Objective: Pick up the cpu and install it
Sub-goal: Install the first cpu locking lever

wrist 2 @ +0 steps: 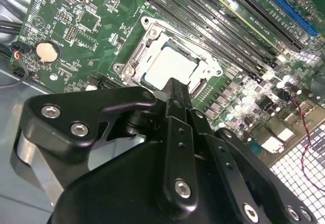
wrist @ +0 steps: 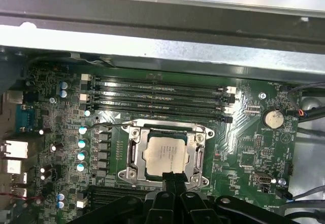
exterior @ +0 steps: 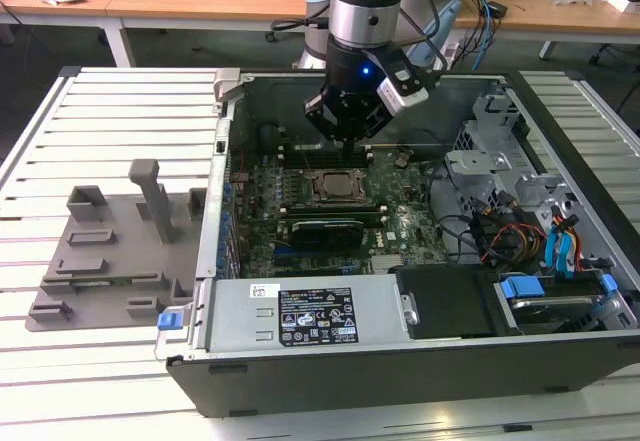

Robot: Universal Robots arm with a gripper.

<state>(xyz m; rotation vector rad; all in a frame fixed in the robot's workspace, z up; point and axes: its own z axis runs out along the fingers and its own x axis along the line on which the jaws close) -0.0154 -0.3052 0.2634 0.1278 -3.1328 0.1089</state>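
**Chip seated in the socket, arm poised above it**

The small flat square cpu with a pale silver-grey metal top (wrist: pixel 166 155) lies flat inside the square metal-edged socket frame (wrist: pixel 133 153) on the green motherboard (wrist: pixel 238 132), within the open grey computer case (exterior: pixel 330 366). The black robot gripper (exterior: pixel 345 144) hangs just above the board, at about 12 o'clock from the socket in the exterior view. In the second wrist view, its black fingers (wrist 2: pixel 176 94) appear closed together with nothing between them, their tip just short of the chip. The case sits on a white slatted counter (exterior: pixel 110 121), with a grey plastic fixture (exterior: pixel 120 251) at 9 o'clock. The chip is probably light, rigid and smooth-topped, with a delicate underside; the opposite bare edges look like the safest hold.
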